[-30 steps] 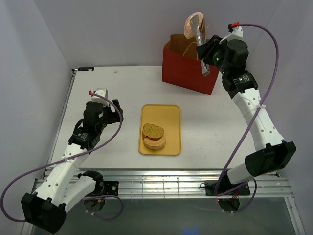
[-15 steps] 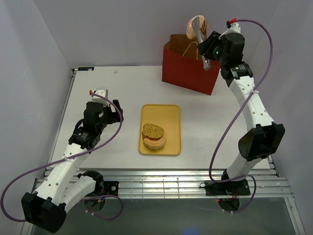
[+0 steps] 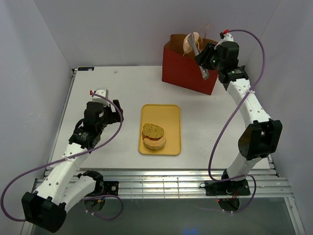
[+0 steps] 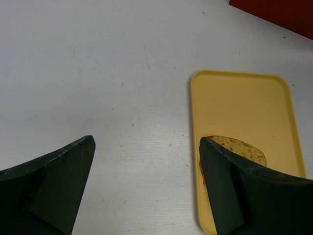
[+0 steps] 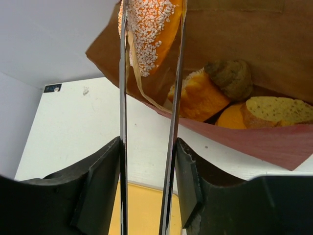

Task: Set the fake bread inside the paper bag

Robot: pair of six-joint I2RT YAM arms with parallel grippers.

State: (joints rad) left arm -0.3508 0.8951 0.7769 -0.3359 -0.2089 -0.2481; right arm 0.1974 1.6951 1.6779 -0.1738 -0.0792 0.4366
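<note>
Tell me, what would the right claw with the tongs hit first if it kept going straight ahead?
Most likely the brown inner wall of the paper bag: the right gripper clamps tongs holding a seeded roll, pointed into its mouth. Depth is hard to judge.

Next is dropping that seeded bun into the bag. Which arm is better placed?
Right. The right pincer grips the tongs holding the seeded bun at the mouth of the paper bag; the left pincer hangs open over the table beside the tray, far from the bag.
</note>
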